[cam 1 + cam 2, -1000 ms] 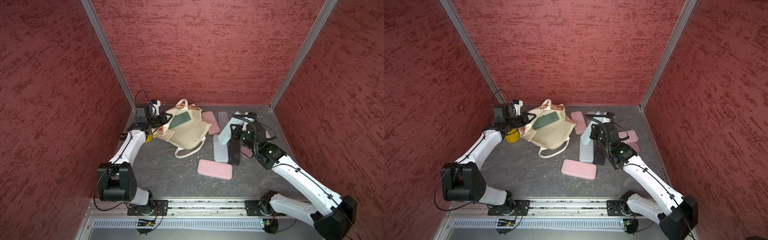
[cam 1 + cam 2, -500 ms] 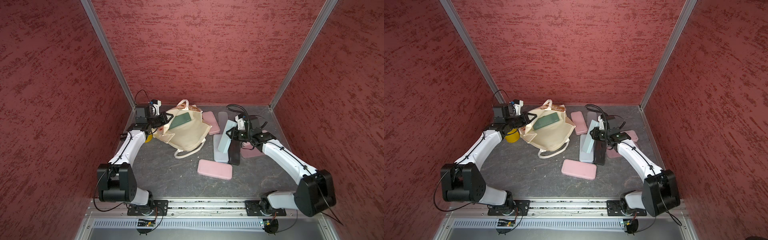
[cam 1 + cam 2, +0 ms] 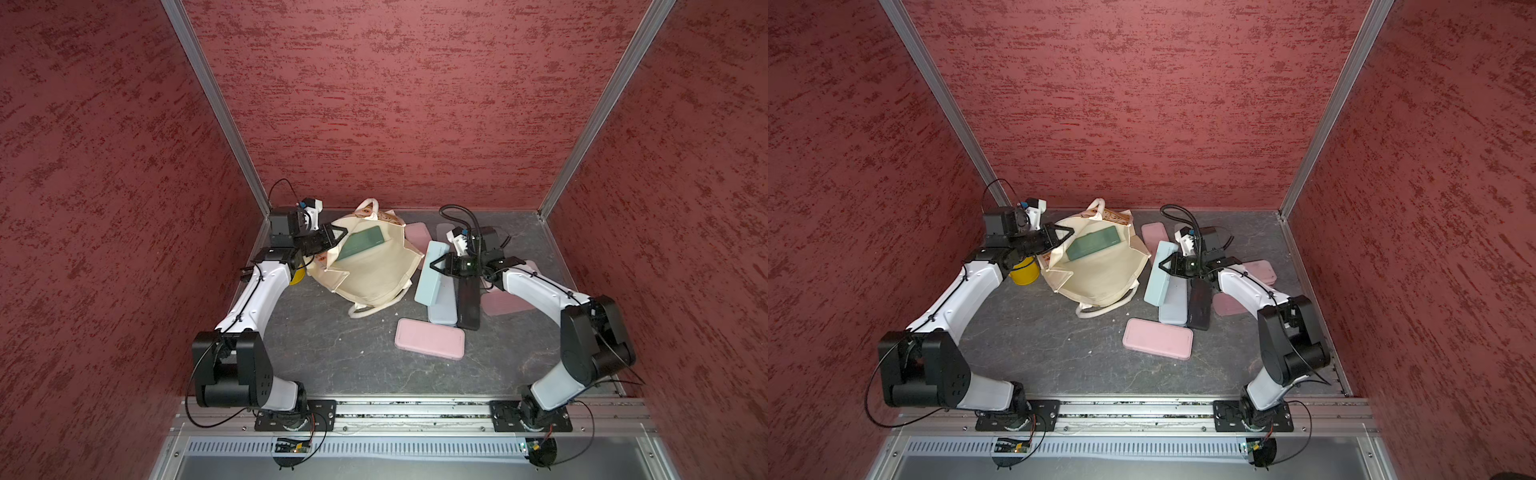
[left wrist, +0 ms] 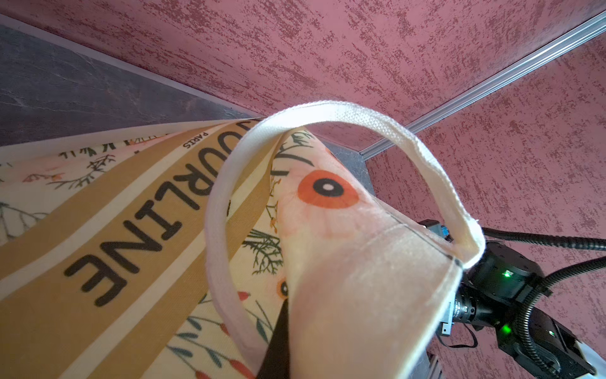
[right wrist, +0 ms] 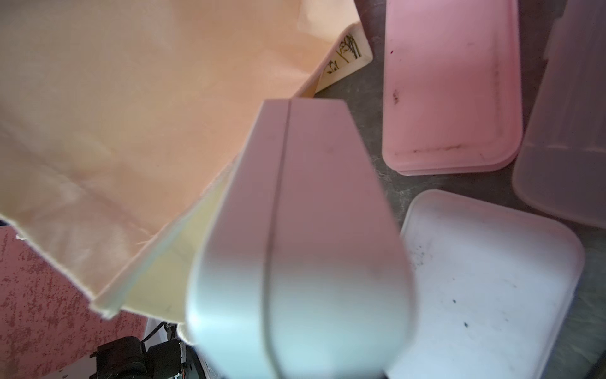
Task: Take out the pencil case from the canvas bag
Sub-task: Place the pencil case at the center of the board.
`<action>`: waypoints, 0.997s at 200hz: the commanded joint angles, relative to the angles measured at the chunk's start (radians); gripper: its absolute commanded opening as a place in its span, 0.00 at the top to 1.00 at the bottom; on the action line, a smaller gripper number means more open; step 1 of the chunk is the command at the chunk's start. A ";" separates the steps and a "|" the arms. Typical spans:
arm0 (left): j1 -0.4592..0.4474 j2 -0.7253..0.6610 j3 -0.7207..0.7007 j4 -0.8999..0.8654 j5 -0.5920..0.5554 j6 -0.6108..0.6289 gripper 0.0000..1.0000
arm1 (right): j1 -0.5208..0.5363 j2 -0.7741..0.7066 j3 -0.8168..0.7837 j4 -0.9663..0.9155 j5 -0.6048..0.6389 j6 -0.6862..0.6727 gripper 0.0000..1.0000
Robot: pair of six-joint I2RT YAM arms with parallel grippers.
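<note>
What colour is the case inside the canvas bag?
Dark green; the pencil case shows best in a top view.

This is a robot lab cell, not a lived-in room. 3 red textured walls (image 3: 395, 104) meet at bare aluminium posts (image 3: 216, 108) around a grey slab floor (image 3: 353, 365). A left arm (image 3: 257, 299) and a right arm (image 3: 540, 286), both white and black, are bolted to a metal rail (image 3: 415, 411) at the front. Loose cables (image 3: 208, 419) and small circuit boards (image 3: 291, 447) hang there, above a vented strip (image 3: 415, 448).
</note>
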 commanded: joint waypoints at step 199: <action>-0.002 -0.031 -0.021 0.102 0.028 -0.030 1.00 | 0.000 0.210 0.297 -0.201 -0.120 -0.050 0.98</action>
